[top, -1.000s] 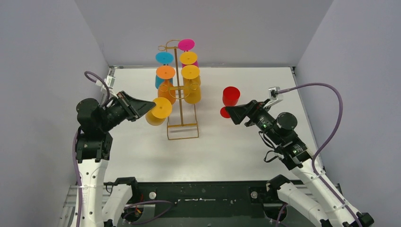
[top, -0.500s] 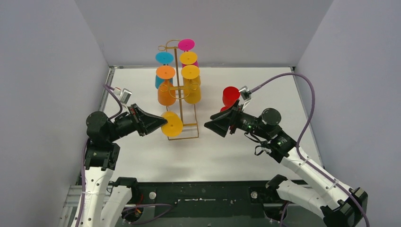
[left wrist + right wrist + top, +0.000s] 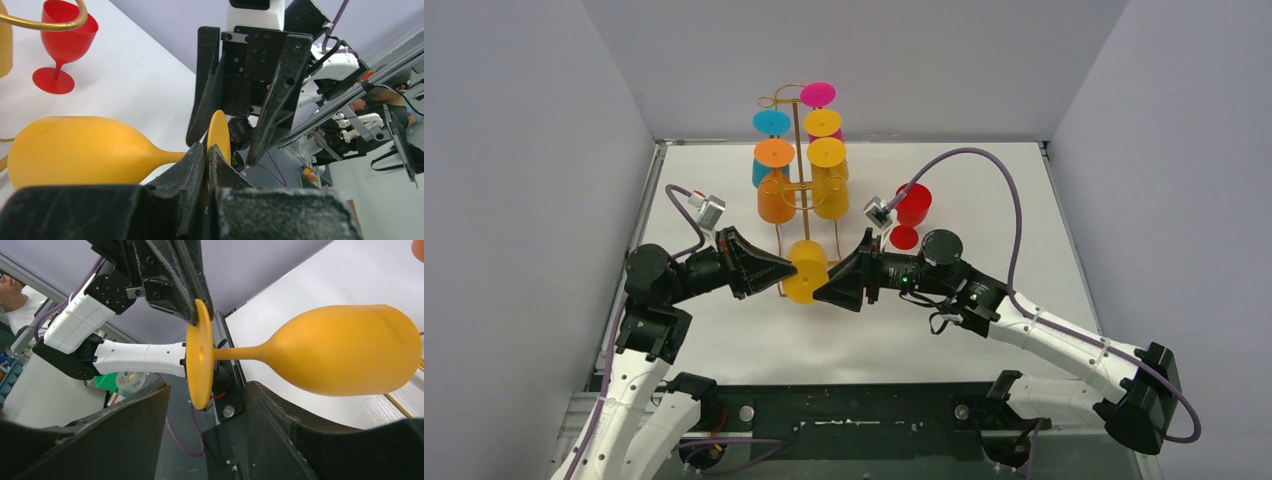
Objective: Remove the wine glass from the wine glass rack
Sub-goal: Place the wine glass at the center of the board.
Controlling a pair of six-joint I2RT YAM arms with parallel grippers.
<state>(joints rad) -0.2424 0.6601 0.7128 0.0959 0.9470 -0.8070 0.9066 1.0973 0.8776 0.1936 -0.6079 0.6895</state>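
Note:
A yellow wine glass lies sideways in the air in front of the gold wine glass rack, free of its hooks. My left gripper is shut on the rim of its round foot; its bowl points left in the left wrist view. My right gripper faces it from the right, open. Its fingers stand on either side of the foot, with a gap at each side. The stem and bowl reach past the right finger.
Several coloured glasses, orange, yellow, blue and pink, hang upside down on the rack. A red glass stands upright on the white table right of the rack. Grey walls close in three sides.
My left arm carried the yellow glass from the rack's left side to in front of it. My right arm swung left, away from the red glass, to the yellow glass's foot, its jaws narrowing.

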